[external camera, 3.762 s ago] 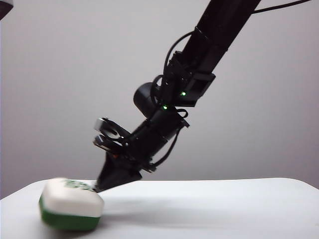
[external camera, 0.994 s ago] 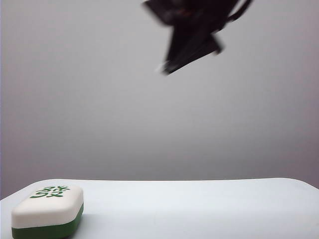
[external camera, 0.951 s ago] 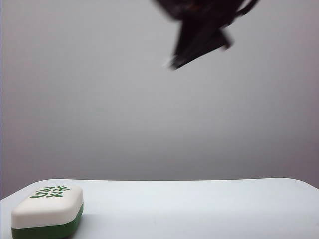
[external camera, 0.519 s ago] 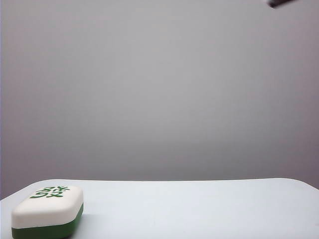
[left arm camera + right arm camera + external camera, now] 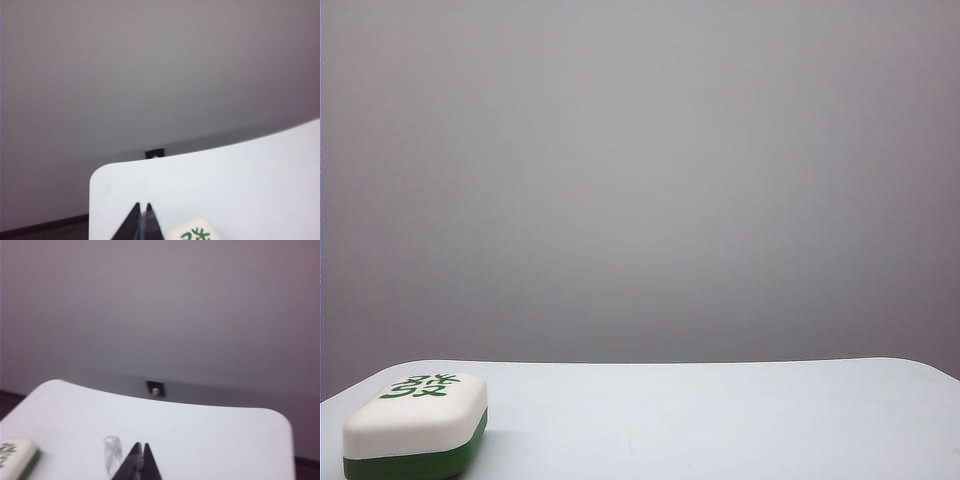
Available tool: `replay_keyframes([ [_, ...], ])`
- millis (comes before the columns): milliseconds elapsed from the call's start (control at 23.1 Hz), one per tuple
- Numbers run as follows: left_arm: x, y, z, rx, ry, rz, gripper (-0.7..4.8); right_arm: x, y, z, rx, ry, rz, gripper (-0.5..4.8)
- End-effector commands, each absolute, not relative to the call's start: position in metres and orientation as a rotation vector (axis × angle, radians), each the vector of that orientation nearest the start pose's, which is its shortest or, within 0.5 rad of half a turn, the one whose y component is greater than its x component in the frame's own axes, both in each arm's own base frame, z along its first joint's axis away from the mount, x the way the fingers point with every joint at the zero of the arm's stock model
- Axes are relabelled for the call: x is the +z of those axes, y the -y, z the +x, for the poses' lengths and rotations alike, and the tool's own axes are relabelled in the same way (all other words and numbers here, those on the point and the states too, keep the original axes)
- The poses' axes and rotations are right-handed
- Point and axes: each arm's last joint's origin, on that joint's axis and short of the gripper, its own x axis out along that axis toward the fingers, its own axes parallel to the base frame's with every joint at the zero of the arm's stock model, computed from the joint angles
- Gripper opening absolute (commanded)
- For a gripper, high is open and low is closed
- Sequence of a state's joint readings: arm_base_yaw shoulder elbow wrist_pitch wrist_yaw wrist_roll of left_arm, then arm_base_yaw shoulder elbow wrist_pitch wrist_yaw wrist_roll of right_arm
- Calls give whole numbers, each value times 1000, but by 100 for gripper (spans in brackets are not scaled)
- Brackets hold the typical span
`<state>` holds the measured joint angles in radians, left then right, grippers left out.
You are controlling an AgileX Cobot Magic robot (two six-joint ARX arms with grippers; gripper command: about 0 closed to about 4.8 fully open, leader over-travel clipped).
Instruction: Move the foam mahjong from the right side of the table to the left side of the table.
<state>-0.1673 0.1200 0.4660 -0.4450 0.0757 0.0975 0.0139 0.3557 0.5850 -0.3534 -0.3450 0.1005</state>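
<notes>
You saw the arm gone from the exterior view — half a second earlier only a dark scrap of it showed at the upper right corner, and a second before that it blurred overhead. The foam mahjong (image 5: 415, 425) had not shifted since then; it lay flat at the left end of the worktop (image 5: 720, 420), white layer up, green base down.

Your left hand (image 5: 142, 222) hung over the worktop with its fingertips pressed together, holding nothing, the block's corner just beside them. Your right hand (image 5: 139, 462) was likewise closed and empty, the block well off to its side near the worktop's edge. A small pale translucent patch (image 5: 112, 452) lay on the surface just beside the right fingertips.

A small dark square fitting (image 5: 155, 388) sat on the wall beyond the far edge. The block's top bore a green Chinese character — you could not read it.
</notes>
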Motion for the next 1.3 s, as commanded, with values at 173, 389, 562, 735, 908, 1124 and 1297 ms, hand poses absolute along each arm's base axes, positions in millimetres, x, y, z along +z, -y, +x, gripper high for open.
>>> replay_keyframes([
  [173,242,15,74,-237,-114,12,-6,268,-8,76,253,-50,179,-5],
  [389,224,16,84,-232,-86,0,-6,232,-5,71,149,12,318,-5],
  [562,210,15,90,-169,-16,15,-6,217,-4,79,98,-2,323,-5],
  [735,189,15,92,-145,14,45,-6,189,-3,88,63,-56,296,-5],
  [908,173,14,95,-117,23,42,-6,163,-4,94,93,-124,299,-5],
  [1124,166,11,96,-1,12,42,-5,147,-4,96,70,-188,289,-5],
  [1297,162,14,96,-75,-34,49,-2,146,-3,96,39,-188,277,-4],
])
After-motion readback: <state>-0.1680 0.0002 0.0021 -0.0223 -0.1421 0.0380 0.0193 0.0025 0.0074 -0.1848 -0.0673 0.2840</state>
